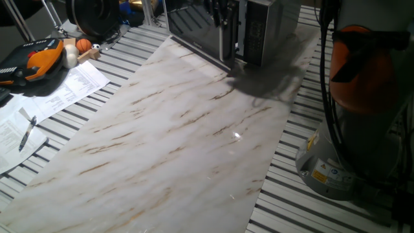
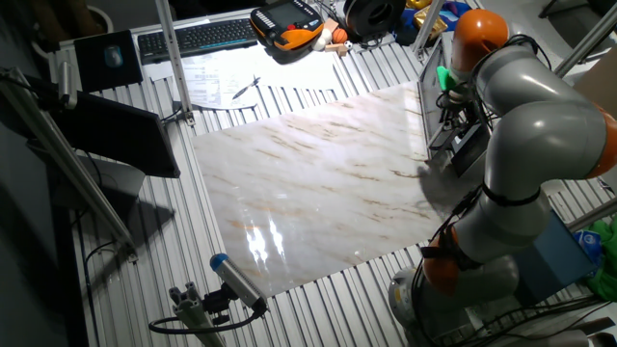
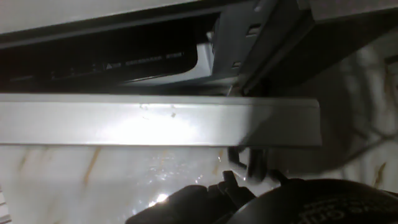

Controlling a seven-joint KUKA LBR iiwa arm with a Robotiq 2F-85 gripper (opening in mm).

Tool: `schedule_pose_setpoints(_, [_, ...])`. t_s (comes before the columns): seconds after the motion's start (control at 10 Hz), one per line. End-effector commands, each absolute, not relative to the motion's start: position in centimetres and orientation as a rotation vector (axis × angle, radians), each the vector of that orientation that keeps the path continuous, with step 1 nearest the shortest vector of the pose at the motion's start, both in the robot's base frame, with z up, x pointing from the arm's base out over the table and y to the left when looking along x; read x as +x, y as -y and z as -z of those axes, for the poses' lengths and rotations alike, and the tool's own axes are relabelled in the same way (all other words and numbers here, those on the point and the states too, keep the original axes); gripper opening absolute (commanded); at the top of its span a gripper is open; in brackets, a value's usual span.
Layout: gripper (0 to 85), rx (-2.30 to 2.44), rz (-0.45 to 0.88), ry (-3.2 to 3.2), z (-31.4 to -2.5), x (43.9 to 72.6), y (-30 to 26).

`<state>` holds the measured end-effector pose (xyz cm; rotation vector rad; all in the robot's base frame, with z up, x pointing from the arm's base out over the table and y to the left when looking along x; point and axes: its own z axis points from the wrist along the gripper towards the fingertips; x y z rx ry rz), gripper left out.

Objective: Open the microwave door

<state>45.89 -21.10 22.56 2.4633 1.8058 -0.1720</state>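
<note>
The microwave (image 1: pixel 272 26) stands at the far end of the marble board, its keypad strip (image 1: pixel 252 32) to the right of the door. The microwave door (image 1: pixel 194 22) is dark glass with a vertical silver bar handle (image 1: pixel 226 48). My gripper (image 1: pixel 220 13) is a dark shape at the top of the handle. In the hand view the door's top edge runs across the frame just beyond a dark finger (image 3: pixel 205 196). A gap with latch parts (image 3: pixel 249 31) shows behind that edge, so the door looks slightly ajar. In the other fixed view my arm (image 2: pixel 530 125) hides most of the microwave.
The marble board (image 1: pixel 181 129) lies on a slatted table. Papers (image 1: pixel 71 87), a pen (image 1: pixel 27 133), an orange teach pendant (image 1: pixel 35 61) and a small orange ball (image 1: pixel 84 45) lie at the left. The arm's base (image 1: pixel 349 149) stands at the right.
</note>
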Motion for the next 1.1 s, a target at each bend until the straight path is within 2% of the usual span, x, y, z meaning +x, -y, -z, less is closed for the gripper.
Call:
schedule_pose_setpoints(0.0, [34.0, 2.47, 0.161, -1.782, -22.6, 46.2, 20.5])
schedule_pose_setpoints(0.4, [34.0, 2.447, 0.133, -1.848, -24.3, 46.5, 19.2])
schedule_pose_setpoints(0.6, [0.0, 2.391, 0.122, -1.915, -25.4, 46.0, 18.9])
schedule_pose_setpoints(1.0, [0.0, 2.267, 0.129, -2.104, -27.4, 44.4, 20.4])
